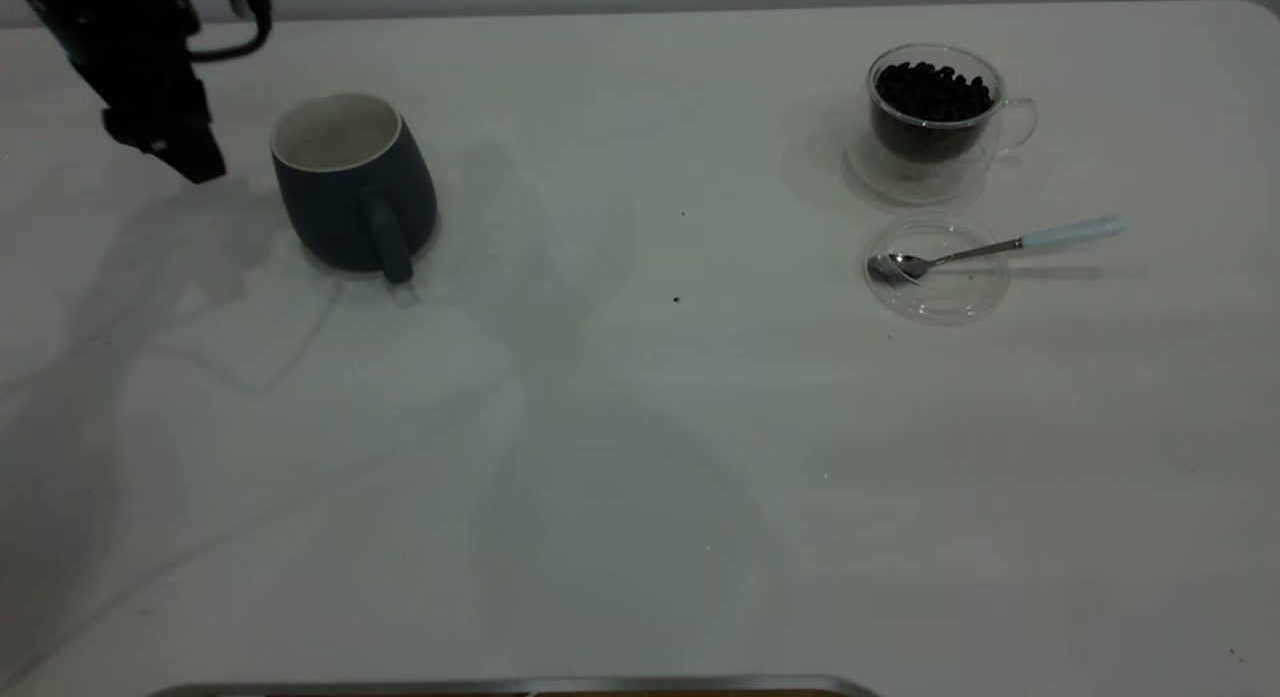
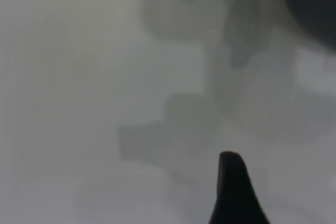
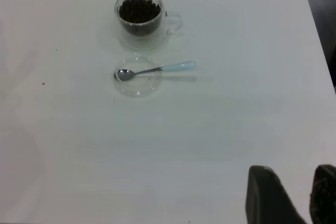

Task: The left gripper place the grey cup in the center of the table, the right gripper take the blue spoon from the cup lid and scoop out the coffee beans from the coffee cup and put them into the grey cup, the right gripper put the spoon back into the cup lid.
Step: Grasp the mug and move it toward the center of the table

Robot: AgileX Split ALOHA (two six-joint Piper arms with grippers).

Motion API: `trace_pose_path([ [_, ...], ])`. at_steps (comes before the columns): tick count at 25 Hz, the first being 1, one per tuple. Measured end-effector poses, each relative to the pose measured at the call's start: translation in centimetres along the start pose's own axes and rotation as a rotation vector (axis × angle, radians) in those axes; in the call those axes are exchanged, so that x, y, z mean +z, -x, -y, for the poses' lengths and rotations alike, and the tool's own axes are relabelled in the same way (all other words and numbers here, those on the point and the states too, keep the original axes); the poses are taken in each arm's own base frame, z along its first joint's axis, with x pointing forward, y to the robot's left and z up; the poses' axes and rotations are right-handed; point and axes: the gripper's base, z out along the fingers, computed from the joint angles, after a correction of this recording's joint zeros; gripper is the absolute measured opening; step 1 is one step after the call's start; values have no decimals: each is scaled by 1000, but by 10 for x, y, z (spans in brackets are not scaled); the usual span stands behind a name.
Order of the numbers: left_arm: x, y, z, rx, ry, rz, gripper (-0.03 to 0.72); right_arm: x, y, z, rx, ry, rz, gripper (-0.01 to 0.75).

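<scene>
The grey cup (image 1: 350, 192) stands upright at the table's (image 1: 620, 457) left rear, its handle towards the camera. My left gripper (image 1: 175, 157) hovers just left of it, apart from it and open. The left wrist view shows one black finger (image 2: 233, 184) and the cup's dark side (image 2: 310, 3). At the right rear the clear coffee cup (image 1: 935, 127) holds coffee beans (image 1: 935, 89). In front of it the blue spoon (image 1: 1000, 245) rests with its bowl in the cup lid (image 1: 940, 292). My right gripper (image 3: 296, 174) is open and empty, well back from the coffee cup (image 3: 139, 19) and spoon (image 3: 157, 69).
A few dark specks (image 1: 677, 299) lie mid-table. A metal edge (image 1: 520, 687) runs along the near side. The table's right edge (image 3: 317, 51) shows in the right wrist view. Bare tabletop lies between the two cups.
</scene>
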Motion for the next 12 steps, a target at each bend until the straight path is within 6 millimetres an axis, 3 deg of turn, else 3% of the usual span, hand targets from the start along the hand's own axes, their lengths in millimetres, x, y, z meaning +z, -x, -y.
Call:
trace_pose_path([
  [4, 8, 7, -1, 86, -27, 49, 541, 0, 0, 0, 0, 0, 0, 238],
  [12, 7, 20, 4, 306, -59, 158, 541, 0, 0, 0, 0, 0, -1, 238],
])
